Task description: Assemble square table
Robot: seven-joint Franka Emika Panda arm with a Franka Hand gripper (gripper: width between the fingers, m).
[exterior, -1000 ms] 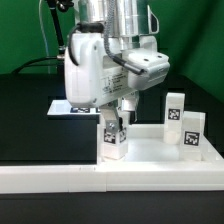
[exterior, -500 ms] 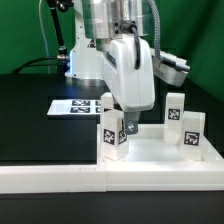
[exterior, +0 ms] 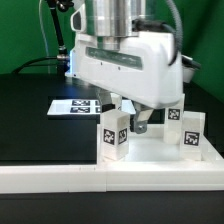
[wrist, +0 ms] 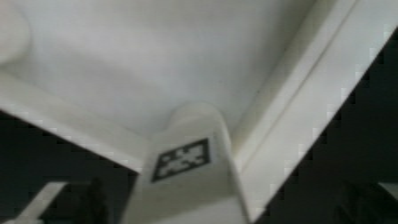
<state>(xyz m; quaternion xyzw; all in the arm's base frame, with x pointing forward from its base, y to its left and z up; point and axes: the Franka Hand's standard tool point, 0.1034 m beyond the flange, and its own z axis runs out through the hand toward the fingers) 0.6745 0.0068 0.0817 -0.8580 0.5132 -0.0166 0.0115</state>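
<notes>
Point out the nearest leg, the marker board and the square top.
nearest leg [exterior: 113,135], exterior view, on its tagged front face
marker board [exterior: 75,106], exterior view, on its printed tags
square top [exterior: 150,152], exterior view, on its bare floor

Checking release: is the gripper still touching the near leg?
Apart. The wrist view shows the leg standing free between the spread fingers, dark gaps on both sides.
</notes>
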